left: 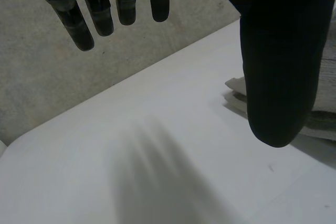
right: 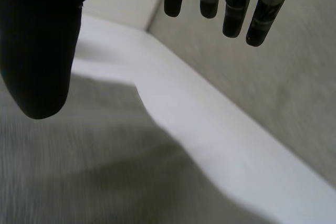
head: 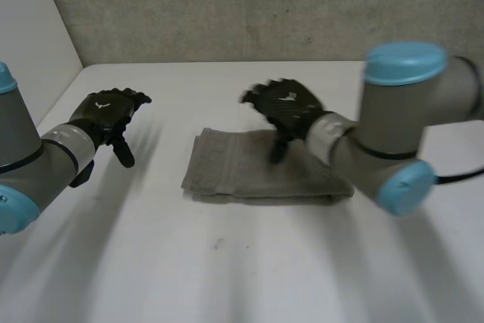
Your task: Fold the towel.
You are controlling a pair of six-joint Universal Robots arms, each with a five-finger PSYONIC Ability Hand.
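Observation:
A grey towel [head: 257, 168] lies folded into a flat rectangle in the middle of the white table [head: 227, 262]. My right hand [head: 287, 107] hovers over the towel's far edge, fingers straight and spread, holding nothing. Its wrist view has the towel [right: 79, 166] under the palm, with the thumb [right: 39, 51] and fingers [right: 231, 3] apart. My left hand [head: 110, 115] hangs open above bare table, well to the left of the towel. In the left wrist view a corner of the towel [left: 320, 119] peeks out behind the thumb [left: 278, 61].
A grey wall [head: 265, 5] runs along the table's far edge, and a white side panel [head: 34, 35] closes off the far left. The table's far edge [right: 220, 145] lies well beyond the towel.

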